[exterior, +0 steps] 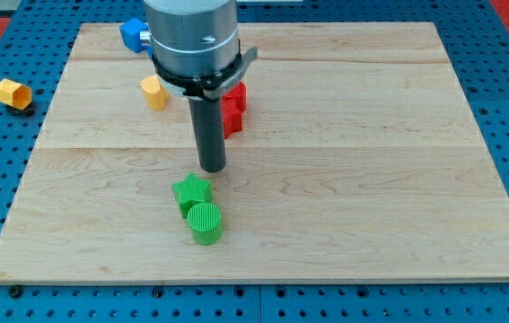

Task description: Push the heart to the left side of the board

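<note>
At my tip (213, 169): the rod's lower end rests on bare wood near the middle of the board (371, 179). It is a plain rod with nothing to open or close. It holds nothing and touches no block.
Toward the view's bottom from my tip: a green star (191, 191) lies just beside it, not quite touching. A green cylinder (206, 223) sits against the star's far side.
Toward the view's top from my tip: a red block (233, 106) lies slightly to the view's right, half hidden behind the rod. Its pointed outline reads best as a star, though I cannot be sure.
Up and to the view's left of my tip: a yellow block (153, 92), whose shape reads best as the heart.
Further up and left: a blue block (132, 34) at the board's top edge, partly behind the arm.
Far to the view's left: a yellow hexagon (13, 93) lies off the board.
Doing the step well: circle to the view's right of the yellow block without clipping the red block. Meet the heart's right side squarely at mid-width and push steadily toward the view's left.
Risk: the red block stands close to the heart's right, so the rod may clip it on the way in.
</note>
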Tool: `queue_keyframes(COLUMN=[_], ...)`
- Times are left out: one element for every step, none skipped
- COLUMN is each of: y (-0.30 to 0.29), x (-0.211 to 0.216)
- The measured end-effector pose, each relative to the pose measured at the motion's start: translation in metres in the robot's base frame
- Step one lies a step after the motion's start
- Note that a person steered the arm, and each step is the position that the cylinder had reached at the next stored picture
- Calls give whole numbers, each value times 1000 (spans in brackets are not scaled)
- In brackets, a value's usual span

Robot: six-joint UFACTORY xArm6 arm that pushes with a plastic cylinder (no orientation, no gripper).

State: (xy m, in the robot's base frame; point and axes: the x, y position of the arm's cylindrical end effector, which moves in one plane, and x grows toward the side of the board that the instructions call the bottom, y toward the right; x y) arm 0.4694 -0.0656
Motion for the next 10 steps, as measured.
queue_keyframes(y=[-89, -169, -188, -99, -17, -22, -96, -132, -85, 13], x=[0, 0, -2, -51, -111, -121, -116, -120, -156, -203])
